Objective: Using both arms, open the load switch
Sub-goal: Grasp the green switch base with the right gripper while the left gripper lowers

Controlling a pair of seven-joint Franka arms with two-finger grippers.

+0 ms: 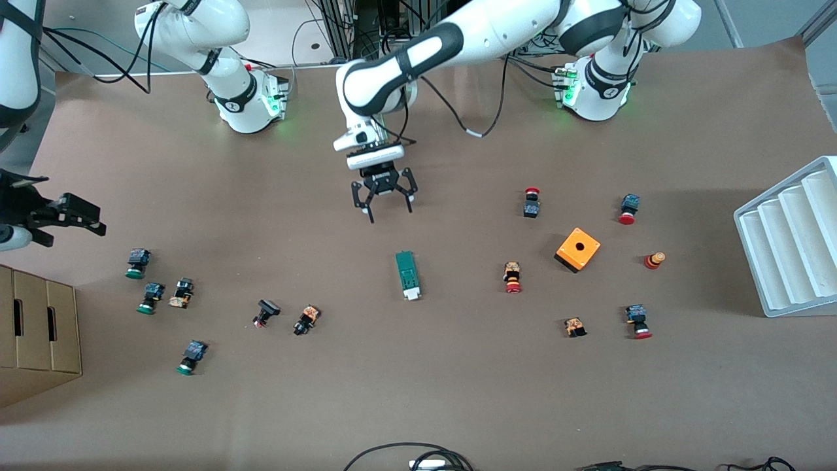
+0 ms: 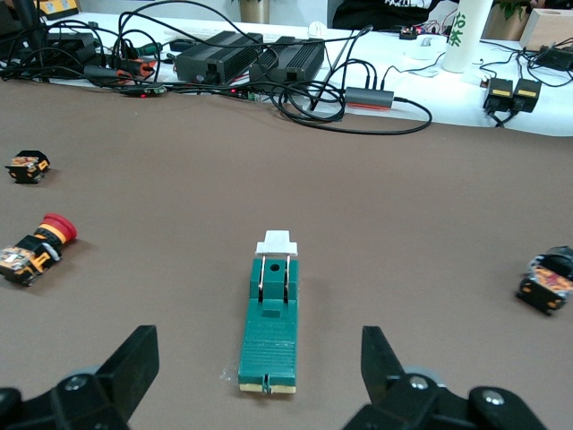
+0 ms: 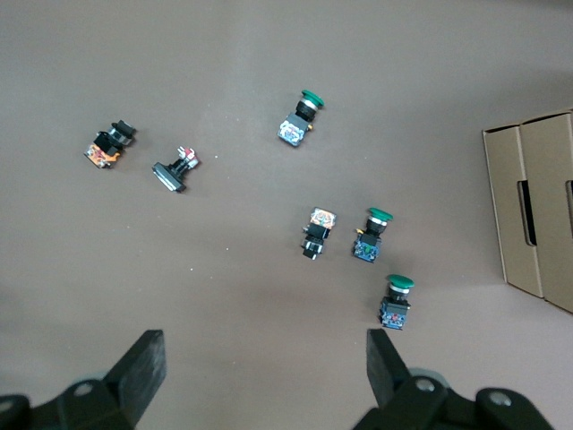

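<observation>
The load switch point(image 1: 407, 275), a slim dark-green block with a white piece at the end nearer the front camera, lies flat in the middle of the table. My left gripper point(image 1: 384, 196) hangs open over the table a little farther from the front camera than the switch, nothing between its fingers. In the left wrist view the load switch point(image 2: 271, 322) lies straight ahead of the left gripper point(image 2: 258, 345), apart from both fingers. My right gripper point(image 1: 91, 219) waits open over the right arm's end of the table. The right gripper point(image 3: 260, 349) looks down on scattered push buttons and holds nothing.
Green-capped push buttons point(image 1: 152, 297) lie scattered toward the right arm's end beside a cardboard box point(image 1: 36, 333). Red-capped buttons point(image 1: 512, 277), an orange square box point(image 1: 577, 249) and a white ribbed tray point(image 1: 791, 235) sit toward the left arm's end. Cables point(image 1: 405, 454) lie at the front edge.
</observation>
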